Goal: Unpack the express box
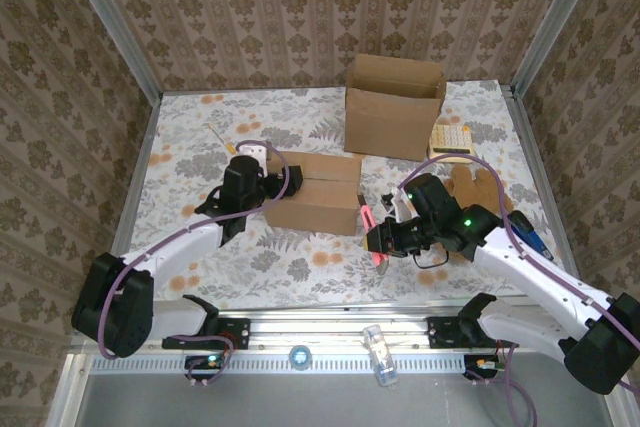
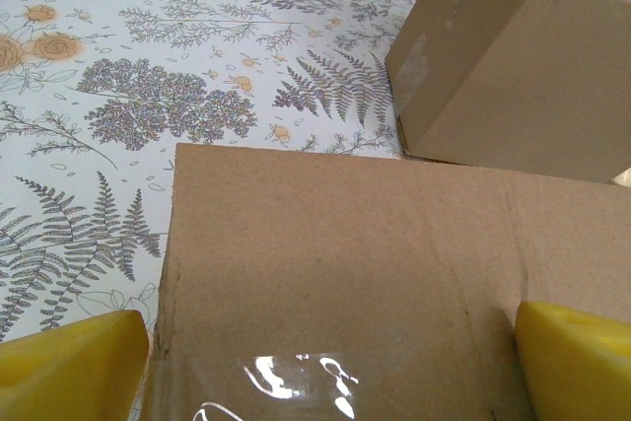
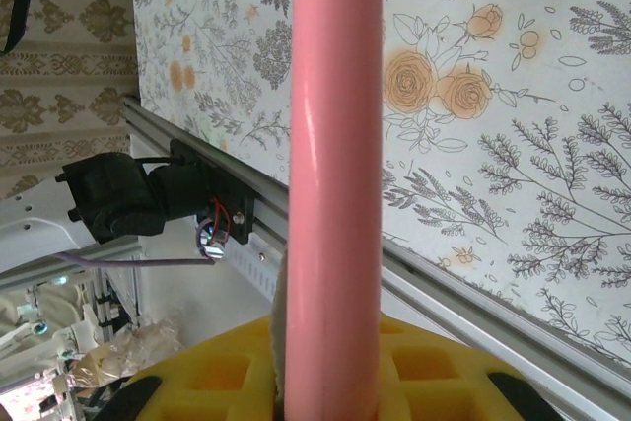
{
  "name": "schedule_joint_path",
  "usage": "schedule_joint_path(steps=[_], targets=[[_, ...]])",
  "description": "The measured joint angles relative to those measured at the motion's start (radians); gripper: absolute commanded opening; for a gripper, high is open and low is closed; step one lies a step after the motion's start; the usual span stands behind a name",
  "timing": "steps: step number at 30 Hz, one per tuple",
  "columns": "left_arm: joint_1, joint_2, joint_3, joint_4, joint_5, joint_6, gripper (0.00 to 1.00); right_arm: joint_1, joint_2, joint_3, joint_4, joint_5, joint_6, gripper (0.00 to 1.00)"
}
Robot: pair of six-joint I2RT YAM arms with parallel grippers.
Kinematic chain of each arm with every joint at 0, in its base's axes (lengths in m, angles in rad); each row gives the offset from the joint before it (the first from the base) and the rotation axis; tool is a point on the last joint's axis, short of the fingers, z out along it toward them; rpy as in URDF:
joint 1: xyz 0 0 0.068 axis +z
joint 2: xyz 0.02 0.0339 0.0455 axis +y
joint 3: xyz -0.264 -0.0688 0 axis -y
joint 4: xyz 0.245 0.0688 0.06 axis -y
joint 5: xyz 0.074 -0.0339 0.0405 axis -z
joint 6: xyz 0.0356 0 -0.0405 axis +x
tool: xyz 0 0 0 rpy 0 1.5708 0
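The express box (image 1: 318, 194) is a closed brown carton lying at the table's middle; in the left wrist view its top (image 2: 375, 263) carries clear glossy tape (image 2: 296, 382). My left gripper (image 1: 262, 179) sits at the box's left end with its jaws wide open. One yellow fingertip (image 2: 69, 367) is beside the box's edge and the other fingertip (image 2: 577, 362) is over its top. My right gripper (image 1: 388, 237) hangs just right of the box's front corner. It is shut on a pink tool (image 1: 368, 227), whose long handle (image 3: 335, 145) runs up between the yellow pads (image 3: 207, 382).
A second brown box (image 1: 393, 107), open at the top, stands at the back; its side (image 2: 513, 66) is close behind the express box. A yellow-checked pad (image 1: 450, 139) and flat brown pieces (image 1: 478, 187) lie at the right. The metal rail (image 3: 473, 303) borders the near edge.
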State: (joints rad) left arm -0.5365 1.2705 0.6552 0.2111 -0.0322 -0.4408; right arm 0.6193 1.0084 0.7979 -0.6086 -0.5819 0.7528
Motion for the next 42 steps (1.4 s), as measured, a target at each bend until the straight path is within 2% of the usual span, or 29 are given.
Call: schedule_joint_path(steps=[14, 21, 29, 42], targets=[[0.001, 0.007, 0.010, 0.003, 0.002, 0.000, 0.95, 0.008, -0.068, -0.002, -0.084, 0.011, 0.003, 0.00], [0.002, 0.006, 0.013, -0.002, 0.006, 0.002, 0.96, -0.074, -0.108, -0.066, -0.066, 0.042, 0.003, 0.00], [0.002, -0.003, 0.022, -0.032, 0.011, 0.013, 0.97, -0.191, -0.031, -0.266, 0.159, 0.066, 0.011, 0.00], [0.005, -0.023, 0.045, -0.104, 0.030, 0.030, 1.00, -0.207, 0.192, -0.358, 0.486, 0.177, 0.010, 0.00]])
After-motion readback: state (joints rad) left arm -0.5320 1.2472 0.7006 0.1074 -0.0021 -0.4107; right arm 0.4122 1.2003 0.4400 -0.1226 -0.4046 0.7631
